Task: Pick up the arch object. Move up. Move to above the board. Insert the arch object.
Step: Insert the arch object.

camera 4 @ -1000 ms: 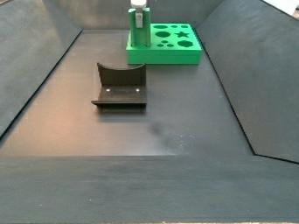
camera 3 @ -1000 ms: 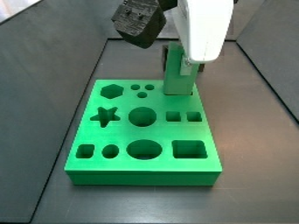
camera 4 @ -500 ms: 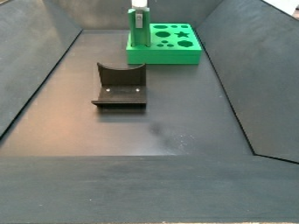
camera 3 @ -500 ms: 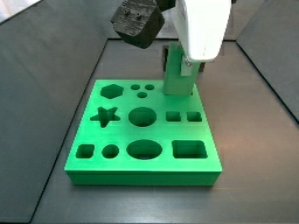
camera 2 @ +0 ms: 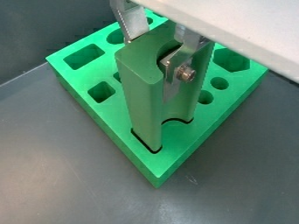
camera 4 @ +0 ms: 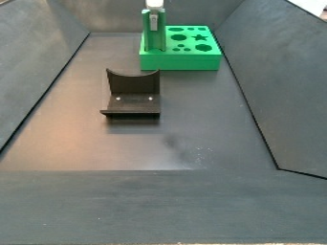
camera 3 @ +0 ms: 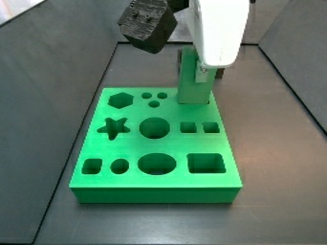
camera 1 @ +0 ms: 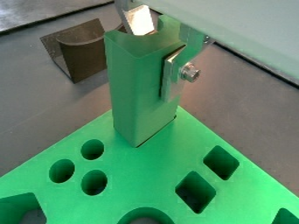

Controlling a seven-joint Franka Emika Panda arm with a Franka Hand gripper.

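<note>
The arch object (camera 2: 146, 101) is a narrow bright green block standing upright with its lower end in the arch hole at a corner of the green board (camera 2: 243, 87). Its curved notch runs down one side. My gripper (camera 2: 152, 48) is shut on its upper part, one silver finger (camera 2: 176, 63) flat against each side. It shows the same way in a wrist view (camera 1: 140, 87), gripper (camera 1: 158, 48) above the board (camera 1: 128, 171). In both side views the arch object (camera 3: 194, 84) (camera 4: 152, 38) stands on the board (camera 3: 134, 145) (camera 4: 205, 59) under the white gripper body (camera 3: 215, 33).
The dark fixture (camera 4: 132, 94) with a curved top edge stands on the floor apart from the board; it also shows in a wrist view (camera 1: 76, 51). Sloping dark walls enclose the floor. A dark camera block (camera 3: 147, 27) hangs beside the wrist.
</note>
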